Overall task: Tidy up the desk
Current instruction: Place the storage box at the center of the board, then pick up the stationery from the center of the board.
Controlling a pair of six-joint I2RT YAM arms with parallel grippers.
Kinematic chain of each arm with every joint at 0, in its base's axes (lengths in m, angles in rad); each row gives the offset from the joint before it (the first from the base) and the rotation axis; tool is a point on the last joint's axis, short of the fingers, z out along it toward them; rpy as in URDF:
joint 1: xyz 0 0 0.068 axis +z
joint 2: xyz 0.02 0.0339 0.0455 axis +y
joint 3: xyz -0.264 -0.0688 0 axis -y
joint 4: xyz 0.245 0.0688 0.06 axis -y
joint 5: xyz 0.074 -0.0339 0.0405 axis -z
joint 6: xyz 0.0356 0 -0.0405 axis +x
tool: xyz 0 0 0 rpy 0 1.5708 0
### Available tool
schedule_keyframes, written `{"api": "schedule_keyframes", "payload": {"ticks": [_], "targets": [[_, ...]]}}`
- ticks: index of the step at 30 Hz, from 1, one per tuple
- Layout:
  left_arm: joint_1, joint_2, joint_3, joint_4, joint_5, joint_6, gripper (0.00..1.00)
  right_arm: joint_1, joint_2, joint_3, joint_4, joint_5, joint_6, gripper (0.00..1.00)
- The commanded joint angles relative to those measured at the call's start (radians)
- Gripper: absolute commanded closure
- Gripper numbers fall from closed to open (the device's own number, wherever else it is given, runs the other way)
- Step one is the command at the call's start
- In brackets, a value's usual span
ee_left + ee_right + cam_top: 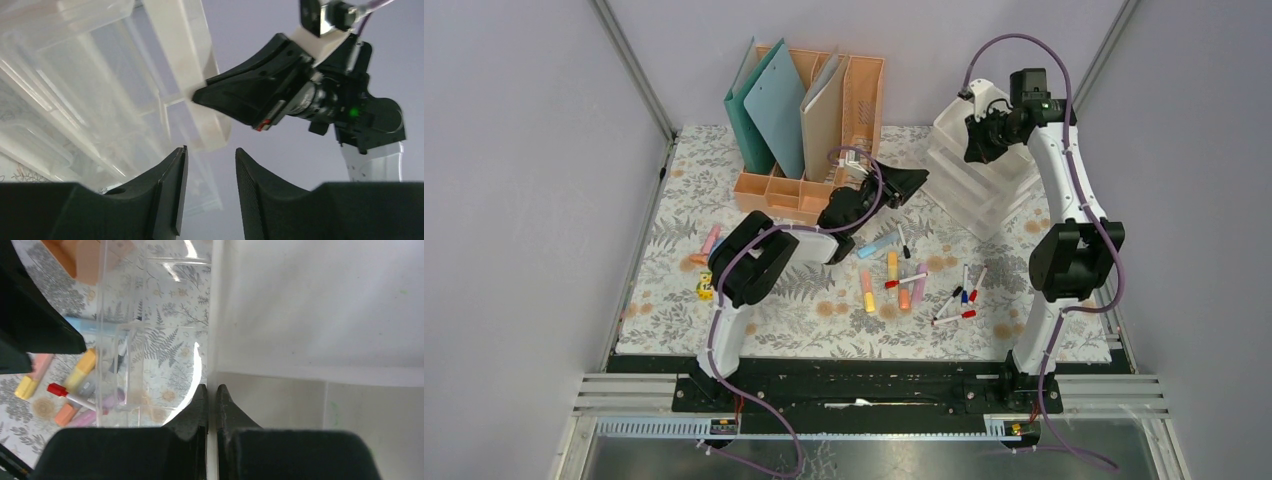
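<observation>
**Status.** The desk (844, 335), covered in a fern-print cloth, fills the workspace in front of both arms. Markers and highlighters (904, 280) lie scattered on its middle. A peach file rack (864, 90) stands at the far edge, and a white drawer unit (984, 190) stands to its right.

**Left claw** (210, 150). The jaws are partly open with a clear gap between them, and nothing is held. The claw hangs just beside the drawer unit, facing the clear drawer (75, 75).

**Right claw** (211, 387). The jaws are pressed together at the edge where the clear drawer meets the white frame. The views do not show whether a thin lip is pinched between them.

**Hazards.**
- Collision: the two claws are close together at the same drawer. Advancing the left claw without clearing the right claw's fingers risks contact between them.
- Drawer slip: if the right claw has no real purchase on the lip, a pull may slide off and leave the drawer where it is.
- Unit shift: the drawer unit appears light, so a sideways push or a hard pull may drag or tip it.
- Empty transfer: the left claw carries nothing, so a release over the drawer deposits nothing.
</observation>
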Motion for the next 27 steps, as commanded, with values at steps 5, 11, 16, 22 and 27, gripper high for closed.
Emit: {"api": "schedule_keyframes", "payload": {"ticks": [5, 11, 16, 22, 27], "targets": [[0.020, -0.049, -0.039, 0.061, 0.090, 0.023, 0.41, -0.008, -0.026, -0.059, 0.101, -0.009, -0.075, 1.00], [0.025, -0.213, -0.097, -0.132, 0.167, 0.185, 0.30, -0.007, -0.079, -0.099, 0.098, -0.013, -0.079, 0.74], [0.025, -0.401, -0.098, -0.555, 0.227, 0.470, 0.23, -0.009, -0.160, -0.095, 0.094, -0.028, -0.042, 0.31], [0.026, -0.624, -0.111, -1.000, 0.119, 0.764, 0.17, -0.010, -0.263, -0.110, 0.070, -0.084, 0.012, 0.04], [0.026, -0.833, -0.183, -1.175, -0.062, 0.919, 0.07, -0.009, -0.361, -0.167, 0.060, -0.140, 0.032, 0.00]]}}
